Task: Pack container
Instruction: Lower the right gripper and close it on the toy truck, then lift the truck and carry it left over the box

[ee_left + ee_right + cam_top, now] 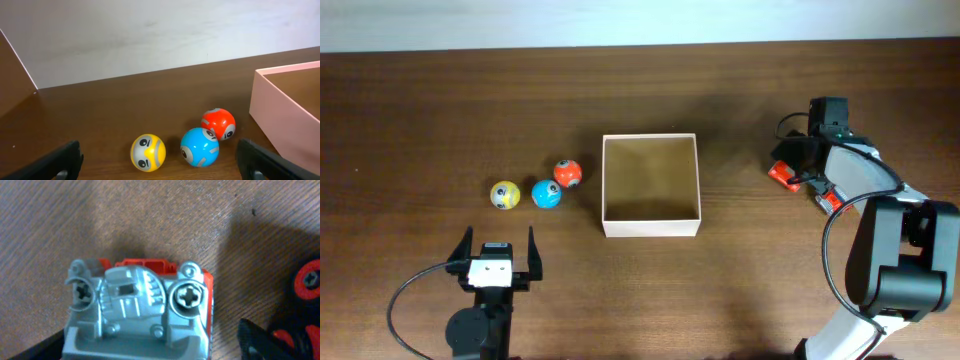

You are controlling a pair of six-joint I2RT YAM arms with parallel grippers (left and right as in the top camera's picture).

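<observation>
The container [651,228] is seen at the middle of the brown wooden surface [420,100]. It stands open-topped and upright, with white walls and a tan inside, and nothing is seen in it.

Over on the left, three small balls with faces are lined up close together. The yellow ball [505,195] is farthest out, the blue ball [546,194] is just beside it, and the red ball [567,173] is tucked against the blue one, nearest the container's left wall. All three are well apart from the left gripper [500,238], which is held high at the near edge with its fingers spread wide and nothing between them.

On the right side, the right gripper [152,337] is brought down over a red toy truck [140,300], well clear of the container's right wall. The truck is shown belly-up, with a silver chassis and two cross-head screws. The gripper is spread, with one dark finger on either side of the truck; a gap is seen at the right finger, and no pinch is seen. A second red-wheeled toy [307,280] is glimpsed just beside it, mostly cut off by the edge of the picture.
</observation>
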